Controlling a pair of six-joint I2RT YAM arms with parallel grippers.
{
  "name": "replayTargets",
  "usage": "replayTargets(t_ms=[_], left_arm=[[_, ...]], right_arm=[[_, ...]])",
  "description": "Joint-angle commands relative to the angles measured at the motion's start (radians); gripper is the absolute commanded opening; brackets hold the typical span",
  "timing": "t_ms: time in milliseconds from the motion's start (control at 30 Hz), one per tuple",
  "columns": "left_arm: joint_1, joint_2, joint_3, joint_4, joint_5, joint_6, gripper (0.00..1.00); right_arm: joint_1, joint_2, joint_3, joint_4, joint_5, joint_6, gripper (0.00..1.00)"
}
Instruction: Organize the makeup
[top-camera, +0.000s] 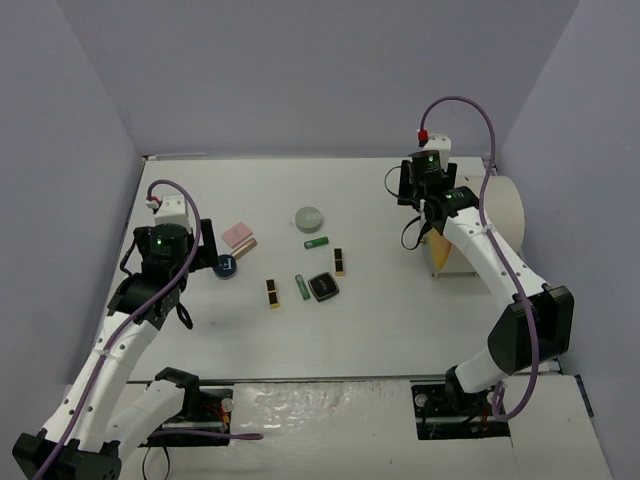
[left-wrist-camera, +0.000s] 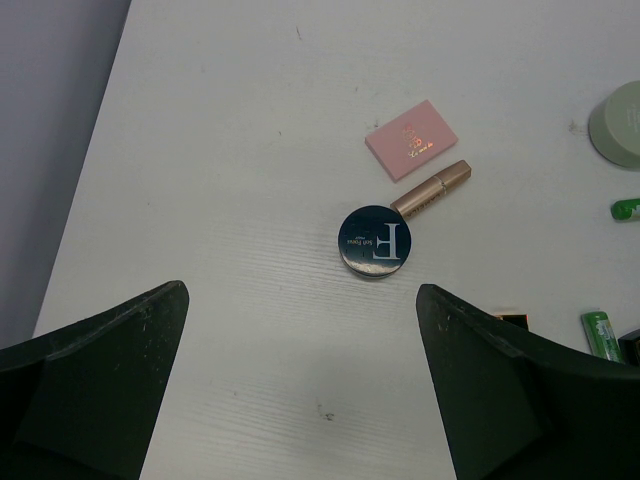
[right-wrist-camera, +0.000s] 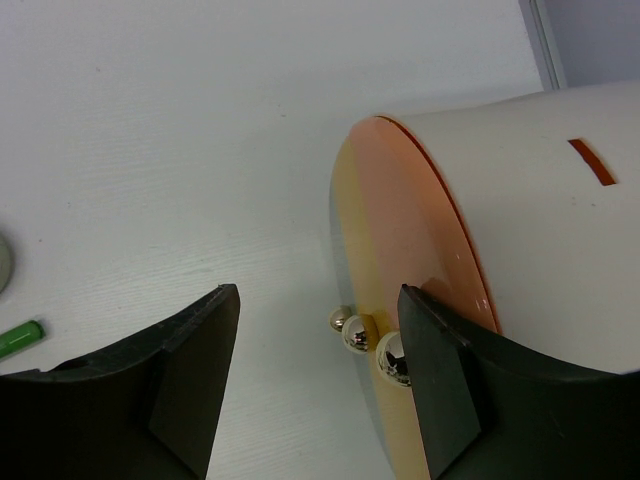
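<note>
Makeup lies loose on the table (top-camera: 200, 190), from mid-left to centre.
- Blue compact (left-wrist-camera: 373, 241) lies flat, lid up. The rose tube (left-wrist-camera: 432, 189) has one end against its rim, and the pink palette (left-wrist-camera: 412, 139) is just beyond the tube.
- Green compact (top-camera: 309, 217) is nearer the centre, with a green tube (top-camera: 317, 241) just on its near side.
- Closer to the bases, side by side: lipstick (top-camera: 273, 293), second green tube (top-camera: 301, 287), black compact (top-camera: 322, 287).
- Second lipstick (top-camera: 340, 261) lies between the black compact and the first green tube.

Left gripper (left-wrist-camera: 300, 288): jaws spread wide, holding nothing. I see it held over the table on the near side of the blue compact, which lies ahead of the gap, a little right of its middle. The arm reaches forward from its base with the elbow bent and the wrist pitched down.

Right gripper (right-wrist-camera: 318, 292): released, with its fingers (right-wrist-camera: 455, 390) apart at the orange front of the drum (right-wrist-camera: 520, 200) by the right wall. Chrome knobs (right-wrist-camera: 360, 335) show in the gap; I cannot tell whether a finger touches them. The arm is stretched far forward along the drum's side, with the wrist bent down over its front face.
</note>
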Motion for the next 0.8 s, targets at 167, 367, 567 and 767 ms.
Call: replayTargets(t_ms=[167, 367, 567, 767], left_arm=[[0.007, 0.006, 0.038, 0.033, -0.010, -0.011, 0.97], [0.007, 0.008, 0.040, 0.035, -0.010, -0.011, 0.97], [0.009, 0.007, 0.040, 0.033, -0.010, -0.012, 0.97], [0.009, 0.009, 0.040, 0.032, -0.011, -0.011, 0.97]], right_arm=[[-0.020, -0.064, -0.010, 0.011, 0.069, -0.015, 0.62], [-0.010, -0.079, 0.007, 0.012, -0.009, -0.042, 0.63], [0.149, -0.072, 0.058, 0.019, 0.110, -0.155, 0.63], [0.241, -0.006, 0.063, 0.001, 0.298, -0.224, 0.62]])
